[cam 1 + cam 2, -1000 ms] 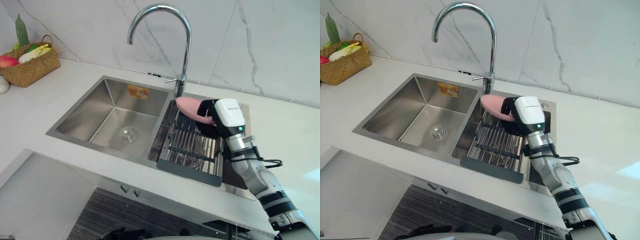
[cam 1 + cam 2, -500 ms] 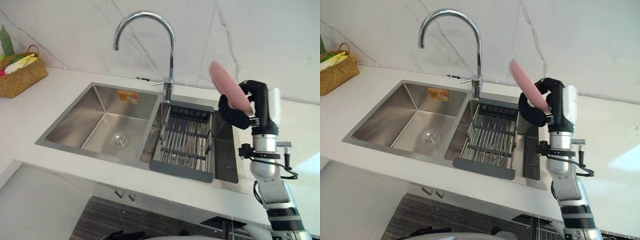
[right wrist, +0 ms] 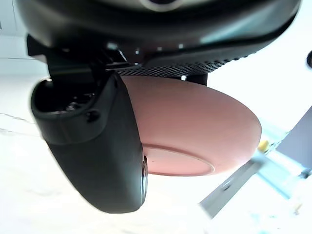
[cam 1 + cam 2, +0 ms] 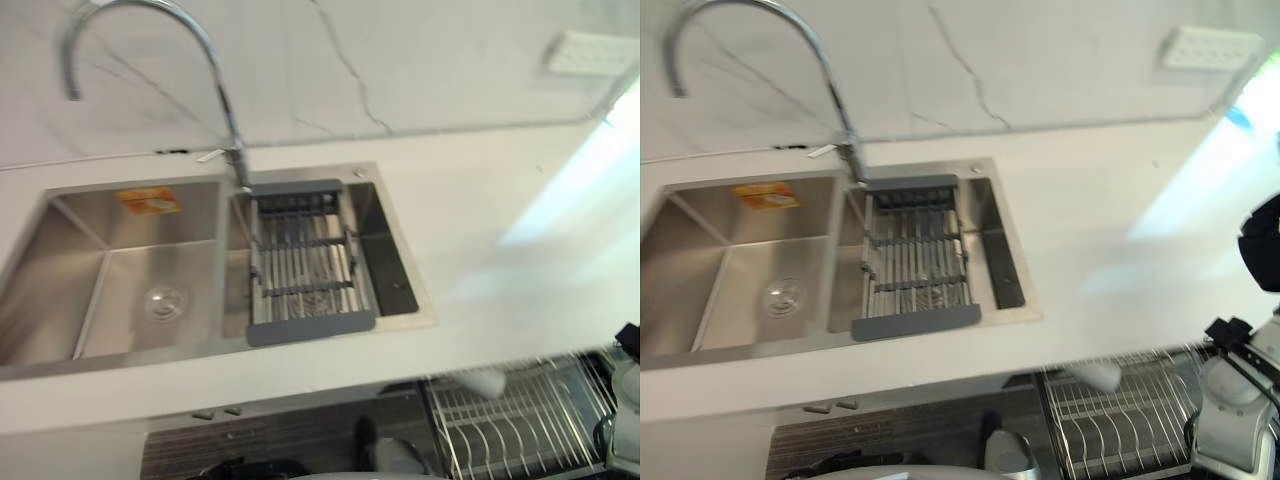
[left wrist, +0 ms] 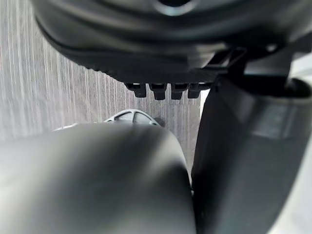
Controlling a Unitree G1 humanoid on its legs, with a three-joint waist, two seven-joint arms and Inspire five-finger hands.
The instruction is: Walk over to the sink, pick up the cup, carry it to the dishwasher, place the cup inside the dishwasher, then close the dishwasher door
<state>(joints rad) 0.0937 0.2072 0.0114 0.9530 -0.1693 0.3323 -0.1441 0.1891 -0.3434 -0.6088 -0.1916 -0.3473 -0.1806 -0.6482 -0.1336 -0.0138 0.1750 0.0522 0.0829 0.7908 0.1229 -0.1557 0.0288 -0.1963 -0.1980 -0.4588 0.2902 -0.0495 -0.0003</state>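
Observation:
In the right wrist view a shallow pink cup [image 3: 195, 131], bowl-like in shape, is pinched between the thumb [image 3: 97, 156] and the fingers of my right hand. That hand's dark bulk [image 4: 1262, 245] shows at the far right edge of the right eye view, above the counter's right end. The open dishwasher's white wire rack [image 4: 1120, 420] lies below the counter edge at lower right. My left hand [image 5: 165, 90] hangs over grey striped floor, its fingers relaxed and holding nothing.
A steel double sink [image 4: 100, 290] with a grey drying rack [image 4: 305, 270] in its right basin and a tall curved faucet [image 4: 215, 70] sits at the left. White counter [image 4: 480, 220] stretches right. A small white item [image 4: 482, 381] lies in the dishwasher rack.
The camera has swung right: the wicker basket has left the view and the dishwasher rack has come in. My right hand with the pink cup now sits at the view's right edge.

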